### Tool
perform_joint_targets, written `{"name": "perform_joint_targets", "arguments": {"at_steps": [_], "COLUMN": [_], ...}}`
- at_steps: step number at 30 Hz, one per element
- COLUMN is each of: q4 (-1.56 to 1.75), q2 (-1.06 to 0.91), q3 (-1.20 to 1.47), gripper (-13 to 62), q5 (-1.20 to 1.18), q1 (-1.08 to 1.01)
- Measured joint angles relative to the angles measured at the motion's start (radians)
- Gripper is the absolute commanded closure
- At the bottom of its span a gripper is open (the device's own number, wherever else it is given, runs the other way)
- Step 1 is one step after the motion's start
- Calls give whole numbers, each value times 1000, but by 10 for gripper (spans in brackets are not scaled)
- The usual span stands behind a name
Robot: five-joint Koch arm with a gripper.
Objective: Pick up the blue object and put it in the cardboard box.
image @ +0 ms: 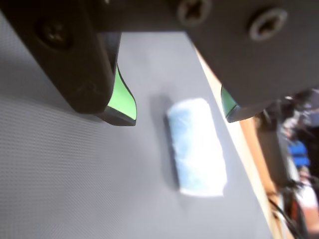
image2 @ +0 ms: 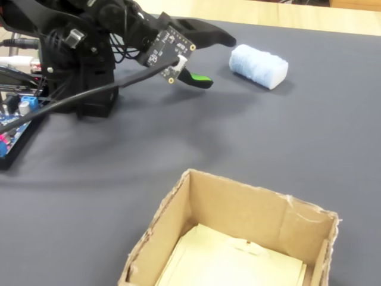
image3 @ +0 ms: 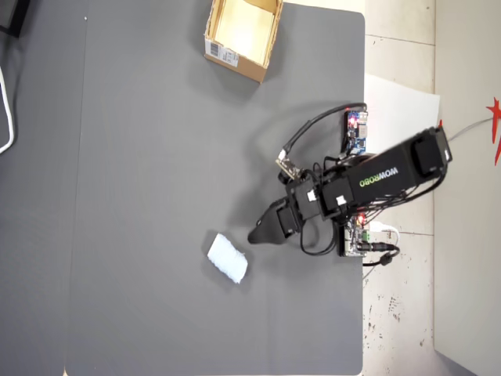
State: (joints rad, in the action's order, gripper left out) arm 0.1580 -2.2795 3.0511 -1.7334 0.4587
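Observation:
The blue object [image: 197, 147] is a pale blue, soft-looking block lying on the dark grey mat. In the wrist view it sits just beyond and between my gripper's [image: 178, 118] two green-padded jaws, untouched. The gripper is open and holds nothing. The fixed view shows the gripper [image2: 217, 59] hovering low, a short way left of the blue object [image2: 259, 65]. From overhead, the gripper [image3: 254, 235] points at the blue object [image3: 228, 258] from the right. The open-top cardboard box [image3: 235, 63] stands far off at the top of the mat; in the fixed view the box [image2: 238, 211] is at the front.
The arm's base and cables stand at the mat's right edge in the overhead view, beside a blue circuit board [image3: 356, 129] with a red light. The same board [image2: 15, 116] is at the left in the fixed view. A wooden table edge [image: 249, 144] runs close beside the block.

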Motion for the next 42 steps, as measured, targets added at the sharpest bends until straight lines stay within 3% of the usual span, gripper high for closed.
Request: {"name": "perform_joint_targets", "arguments": {"at_steps": [10, 17, 29, 38, 42], "q4": [-416, -509, -699, -716, -716], "q2": [0, 43, 477, 732, 788], "q3": [-176, -351, -769, -888, -936], "gripper": [163, 163, 163, 158, 221], "q5": [-71, -74, -183, -308, -308], "q1": [61, 63, 64, 66, 67]}}
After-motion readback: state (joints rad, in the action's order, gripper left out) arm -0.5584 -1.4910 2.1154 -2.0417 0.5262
